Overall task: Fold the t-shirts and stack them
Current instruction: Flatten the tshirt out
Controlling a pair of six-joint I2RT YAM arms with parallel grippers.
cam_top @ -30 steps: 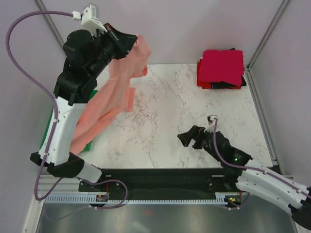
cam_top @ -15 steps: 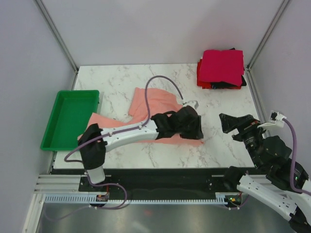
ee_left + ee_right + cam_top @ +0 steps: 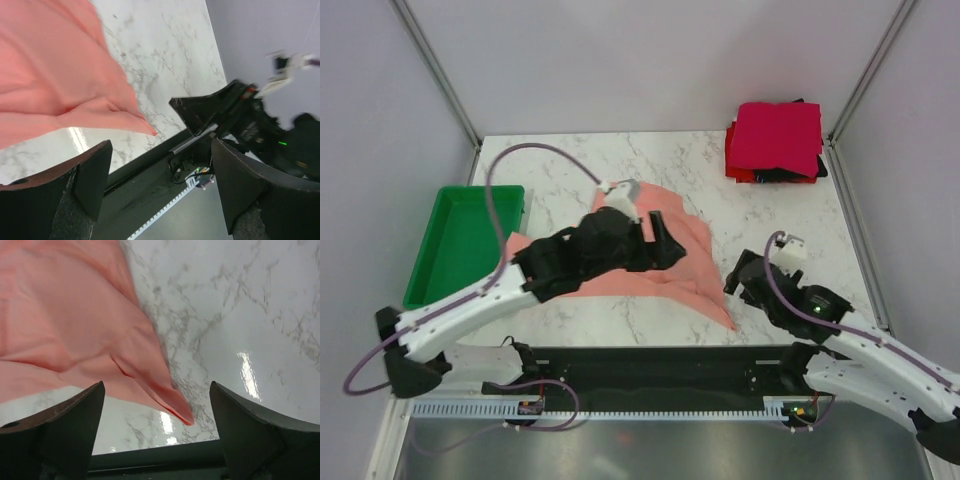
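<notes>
Lying spread on the marble tabletop [image 3: 770, 215], the salmon-pink t-shirt [image 3: 695, 270] takes the middle and the left part of it, with soft wrinkles in the cloth. Its near right corner makes a sharp point that comes close to the near edge of the tabletop, and both wrist views show this same corner on the marble beside that edge. To the right of the shirt and on the far side the marble is bare, up to the stack of folded t-shirts [image 3: 775, 135] in the far right corner, well apart from the pink one. The stack shows a crimson square on top. Red and black cloth appear only as thin edges under it.

The left pincer [image 3: 665, 245] is over the middle of the shirt with its fingers apart and nothing between them, and the left wrist view confirms the wide gap. The left arm [image 3: 520, 285] crosses the left half of the shirt and hides it, so the neck and the sleeves are hard to make out. The right pincer [image 3: 740, 280] is low, just beside the right border of the shirt, also with fingers apart and holding nothing.

A green tray [image 3: 460, 240] stands at the left edge of the tabletop. The left end of the shirt comes up to its right rim, but I cannot tell whether they touch. Pale walls [image 3: 620, 60] close the tabletop on the left, far and right sides.
</notes>
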